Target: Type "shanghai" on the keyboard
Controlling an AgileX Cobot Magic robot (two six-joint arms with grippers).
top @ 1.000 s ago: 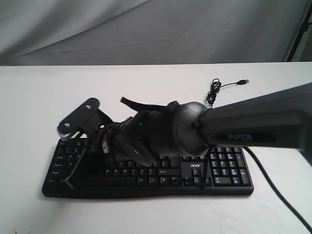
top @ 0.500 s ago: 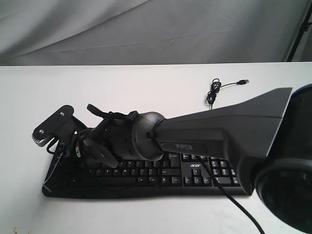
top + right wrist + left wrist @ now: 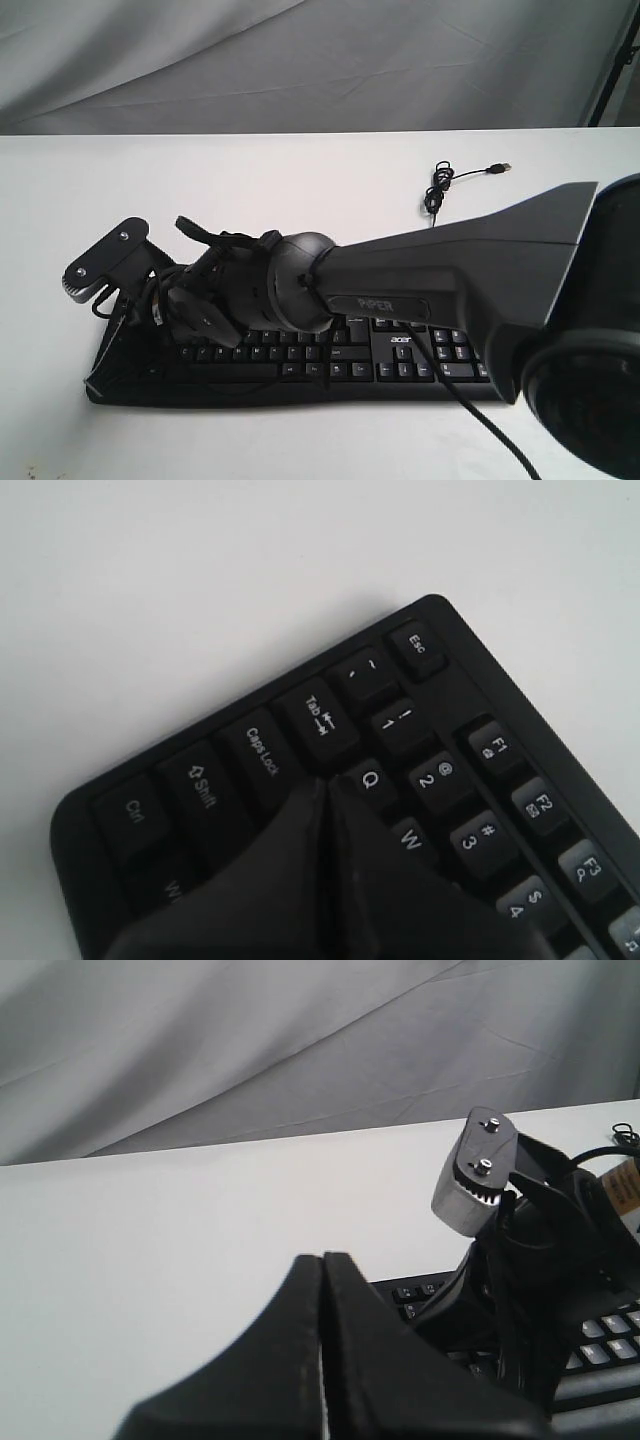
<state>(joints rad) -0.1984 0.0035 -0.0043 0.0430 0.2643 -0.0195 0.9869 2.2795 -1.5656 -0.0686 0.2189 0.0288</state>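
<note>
The black keyboard (image 3: 400, 365) lies along the front of the white table, its acer logo right of centre. My right arm (image 3: 400, 290) reaches across it from the right to its left end. In the right wrist view my right gripper (image 3: 328, 780) is shut and empty. Its tips sit low on the keyboard (image 3: 440, 770), between Caps Lock (image 3: 262, 750) and Q (image 3: 371, 779), and hide the keys beneath them. My left gripper (image 3: 322, 1256) is shut and empty, held above the bare table beside the keyboard's left end (image 3: 415, 1290). It does not show in the exterior view.
The keyboard's thin black cable (image 3: 437, 190) lies coiled behind it, the plug (image 3: 503, 167) pointing right. A grey camera bracket (image 3: 103, 258) on the right wrist juts past the keyboard's left edge. Grey cloth hangs behind the table.
Over the last second my right arm moved a little left along the keyboard to its left end. In the last half second it has barely moved.
</note>
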